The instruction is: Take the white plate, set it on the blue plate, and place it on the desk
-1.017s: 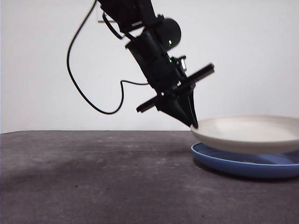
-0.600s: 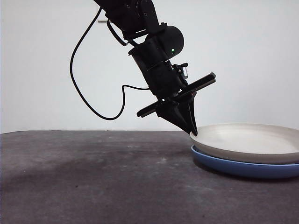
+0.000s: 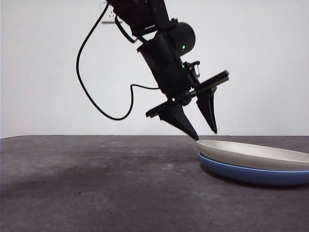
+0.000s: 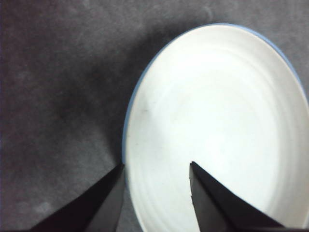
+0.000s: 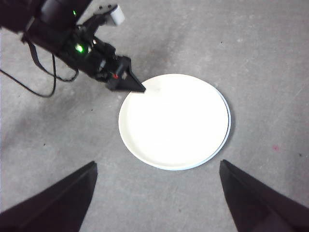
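The white plate (image 3: 256, 153) lies nested on the blue plate (image 3: 251, 174) on the desk (image 3: 96, 183) at the right of the front view. My left gripper (image 3: 205, 133) is open, its jaws straddling the white plate's near left rim, one just outside and one over the plate. In the left wrist view the white plate (image 4: 217, 125) fills the right part of the picture, with only a thin edge of the blue plate (image 4: 126, 125) showing, and the left gripper (image 4: 157, 169) stands open. My right gripper (image 5: 157, 166) is open and empty, high above the white plate (image 5: 174, 121); the left gripper (image 5: 133, 87) shows there at the plate's rim.
A black cable (image 3: 91, 92) loops down from the left arm. The grey-brown desk stretches bare to the left of the plates.
The white plate came down from a tilt onto the blue plate. My left gripper let go of its rim and its jaws opened.
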Robot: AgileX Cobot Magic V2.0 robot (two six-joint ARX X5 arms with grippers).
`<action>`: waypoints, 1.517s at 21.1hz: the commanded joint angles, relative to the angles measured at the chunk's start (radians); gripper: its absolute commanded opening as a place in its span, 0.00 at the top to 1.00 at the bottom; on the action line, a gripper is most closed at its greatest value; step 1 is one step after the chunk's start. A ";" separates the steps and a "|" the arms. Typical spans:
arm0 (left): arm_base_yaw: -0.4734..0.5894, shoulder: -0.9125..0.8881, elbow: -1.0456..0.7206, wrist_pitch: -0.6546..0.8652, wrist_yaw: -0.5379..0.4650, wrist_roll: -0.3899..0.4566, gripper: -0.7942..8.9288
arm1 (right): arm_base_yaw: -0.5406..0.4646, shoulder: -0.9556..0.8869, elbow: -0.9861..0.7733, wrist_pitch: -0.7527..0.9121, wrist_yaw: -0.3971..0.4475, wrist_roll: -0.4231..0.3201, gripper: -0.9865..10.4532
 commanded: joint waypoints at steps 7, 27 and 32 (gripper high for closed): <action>0.040 -0.082 0.247 -0.185 -0.026 0.075 0.69 | 0.003 0.004 0.019 -0.019 0.035 0.016 0.56; 0.344 -1.053 -0.492 -0.190 0.054 0.228 0.69 | 0.003 0.211 0.016 0.061 0.052 0.010 0.56; 0.332 -1.225 -0.766 -0.147 0.183 0.229 0.69 | 0.003 0.255 -0.013 0.082 0.052 0.011 0.56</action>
